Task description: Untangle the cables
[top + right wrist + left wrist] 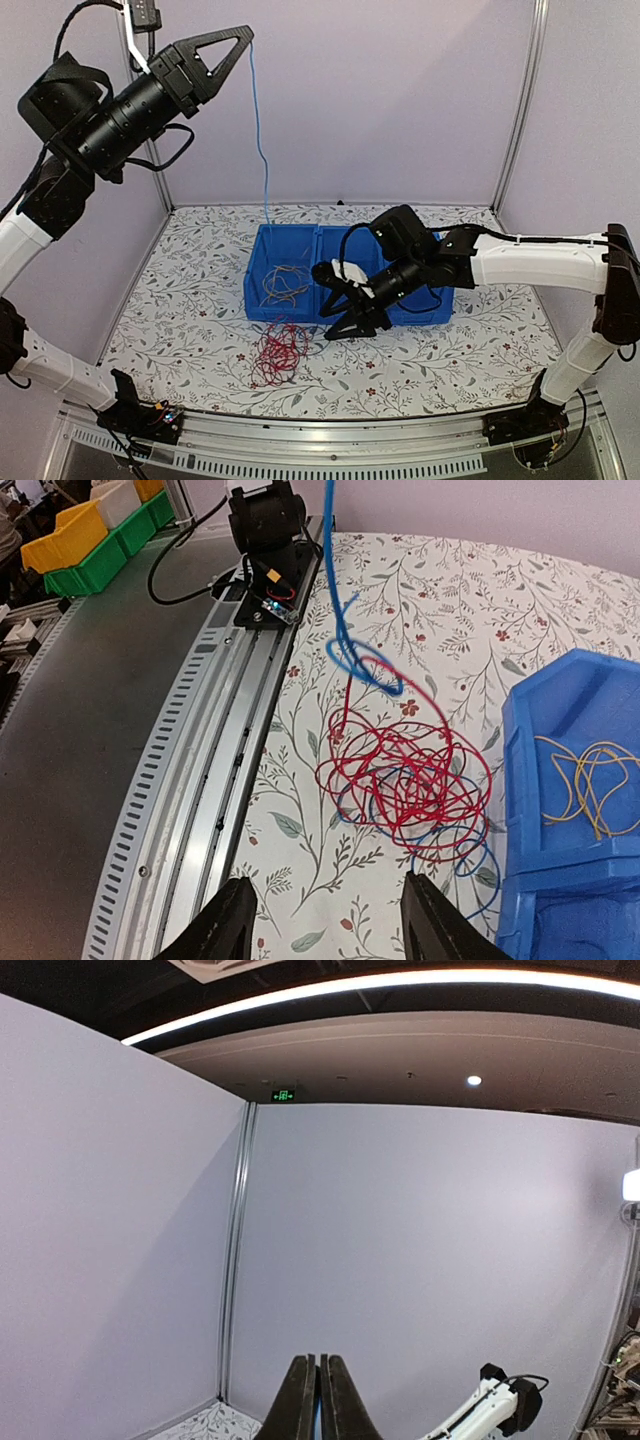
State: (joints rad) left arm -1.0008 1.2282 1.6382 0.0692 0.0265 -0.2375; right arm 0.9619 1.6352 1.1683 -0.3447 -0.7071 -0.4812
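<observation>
My left gripper (247, 36) is raised high at the top left and shut on a blue wire (259, 120) that hangs from it down towards the red tangle. In the left wrist view the fingers (300, 1400) are pressed together with a sliver of blue between them. A red wire tangle (280, 352) lies on the table in front of the bin; the right wrist view shows it (420, 780) mixed with blue loops. Yellow-tan wires (285, 283) lie in the bin's left compartment. My right gripper (348, 318) is open and empty, just right of the red tangle.
The blue bin has two compartments; the right arm's wrist reaches over its right one (425, 300). The left arm's base (268, 540) and a metal rail (190, 780) run along the table's near edge. Purple walls enclose the floral-patterned table (180, 300).
</observation>
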